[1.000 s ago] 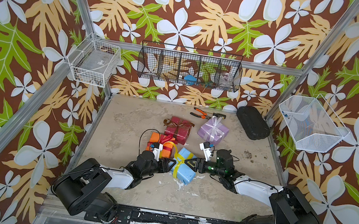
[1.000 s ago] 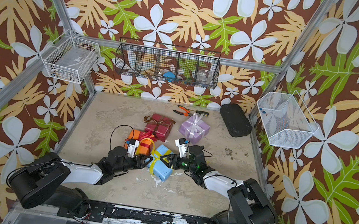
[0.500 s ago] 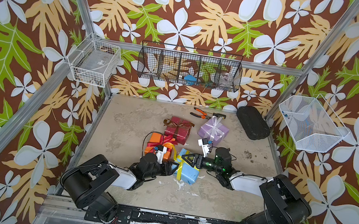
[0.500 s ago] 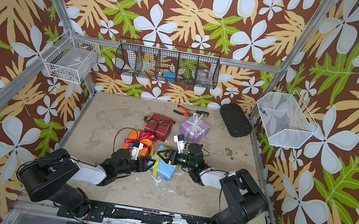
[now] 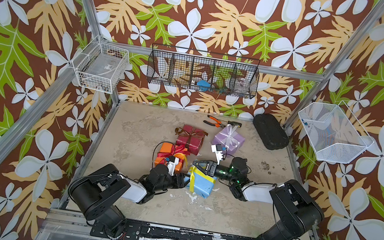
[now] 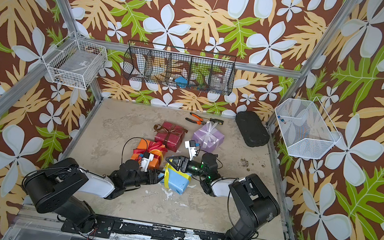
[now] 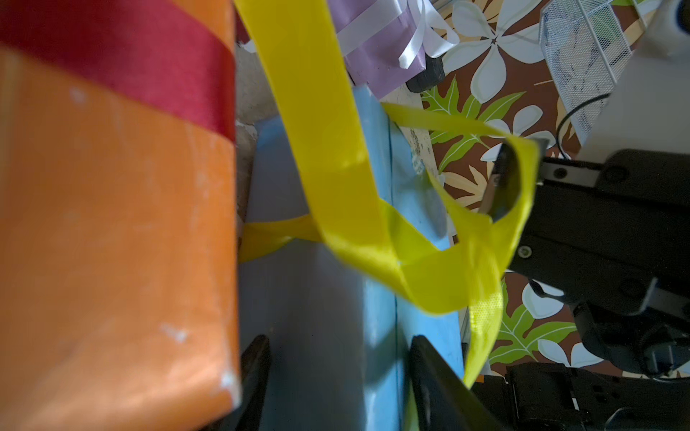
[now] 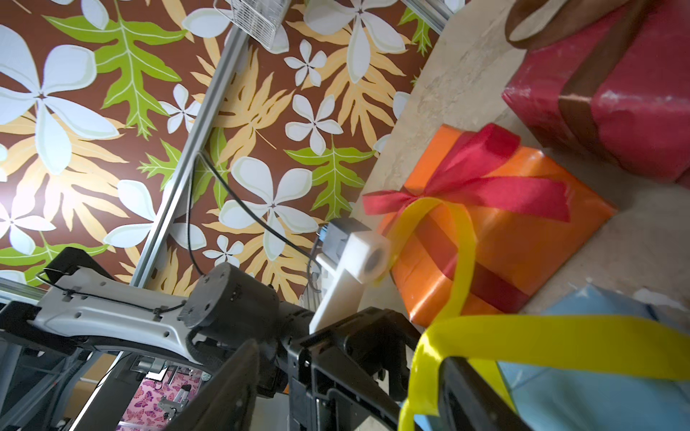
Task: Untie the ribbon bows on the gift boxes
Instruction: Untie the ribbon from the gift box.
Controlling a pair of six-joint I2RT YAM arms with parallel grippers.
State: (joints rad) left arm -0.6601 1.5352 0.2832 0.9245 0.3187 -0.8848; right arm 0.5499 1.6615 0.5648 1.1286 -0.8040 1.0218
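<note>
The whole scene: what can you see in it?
light blue box: one, light blue, front middle of table.
orange box: one, orange, just behind it.
dark red box: one, dark red, centre.
lilac box: one, lilac, beside it.
ribbons: four; yellow ribbon on light blue, red ribbon on orange, brown ribbon on dark red, white ribbon on lilac.
pliers: one, orange-handled, table's back edge.
black case: one, black, back corner.
wire baskets: three; black basket on back wall, white grid basket and white mesh basket on side walls.
left arm, right arm: two, black and white, front edge.
left pincer: one, black, gripping light blue box.
right pincer: one, black, open, yellow ribbon over one finger.
</note>
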